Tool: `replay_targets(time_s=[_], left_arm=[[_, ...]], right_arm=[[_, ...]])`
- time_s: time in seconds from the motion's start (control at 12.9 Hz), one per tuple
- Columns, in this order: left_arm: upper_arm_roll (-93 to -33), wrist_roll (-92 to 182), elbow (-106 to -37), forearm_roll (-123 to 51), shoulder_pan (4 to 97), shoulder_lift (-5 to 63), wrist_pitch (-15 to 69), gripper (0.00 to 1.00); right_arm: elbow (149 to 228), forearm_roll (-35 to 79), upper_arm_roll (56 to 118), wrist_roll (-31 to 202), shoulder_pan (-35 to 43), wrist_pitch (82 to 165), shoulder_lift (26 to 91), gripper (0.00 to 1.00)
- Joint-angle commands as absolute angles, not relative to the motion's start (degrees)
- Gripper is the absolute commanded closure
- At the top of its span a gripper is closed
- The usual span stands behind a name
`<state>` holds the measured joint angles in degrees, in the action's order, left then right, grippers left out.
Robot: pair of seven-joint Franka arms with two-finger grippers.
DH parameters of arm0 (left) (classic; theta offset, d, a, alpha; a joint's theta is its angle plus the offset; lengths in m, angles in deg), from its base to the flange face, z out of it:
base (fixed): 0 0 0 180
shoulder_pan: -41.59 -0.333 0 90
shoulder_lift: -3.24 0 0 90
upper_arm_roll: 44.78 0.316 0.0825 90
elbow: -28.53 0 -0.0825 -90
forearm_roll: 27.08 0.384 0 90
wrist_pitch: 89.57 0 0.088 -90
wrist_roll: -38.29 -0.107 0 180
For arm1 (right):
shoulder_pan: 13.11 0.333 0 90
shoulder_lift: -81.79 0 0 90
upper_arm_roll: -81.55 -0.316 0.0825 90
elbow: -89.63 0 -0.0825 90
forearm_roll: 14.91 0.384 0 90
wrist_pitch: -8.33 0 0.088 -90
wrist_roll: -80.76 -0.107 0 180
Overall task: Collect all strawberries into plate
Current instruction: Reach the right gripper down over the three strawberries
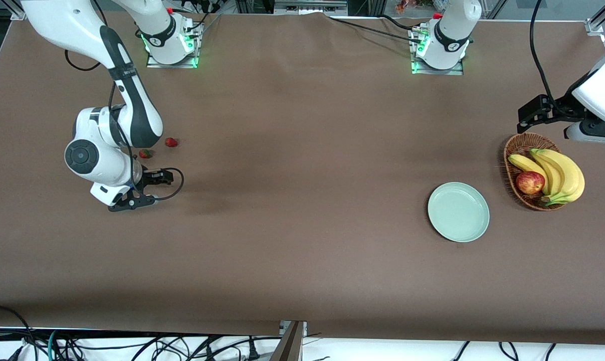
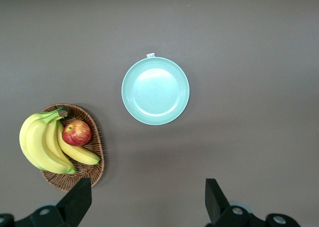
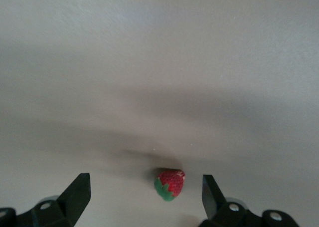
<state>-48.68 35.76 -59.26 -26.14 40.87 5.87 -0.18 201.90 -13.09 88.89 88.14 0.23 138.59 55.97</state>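
Nearest the camera lies the plate [image 1: 458, 211], pale green and bare, with a tiny white tag at its rim whose writing cannot be read. At its two o'clock in the front view a wicker basket [image 1: 514, 150] holds bananas [image 1: 558, 173] and an apple [image 1: 530, 182]. Left gripper [image 2: 148, 207] waits high, jaws wide, holding nothing. Toward the right arm's end, two strawberries [image 1: 171, 142] [image 1: 145, 153] lie near each other. Right gripper [image 3: 144, 204] hangs low with jaws wide, one strawberry [image 3: 169, 184] on the table between its fingers [image 3: 77, 194], untouched
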Motion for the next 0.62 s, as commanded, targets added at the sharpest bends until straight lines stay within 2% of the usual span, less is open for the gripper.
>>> replay_targets(time_s=[0.0, 0.54], left_arm=[[-48.65, 34.34, -58.21, -27.7, 40.63, 6.14, -1.24, 0.0], [-49.09, 34.42, -58.56, -27.7, 41.33, 7.02, -1.41, 0.0]], right_arm=[[203.26, -12.18, 88.93, 91.48, -0.81, 139.81, 55.43, 0.02], [205.46, -12.01, 88.85, 93.68, -2.56, 142.36, 53.32, 0.24]])
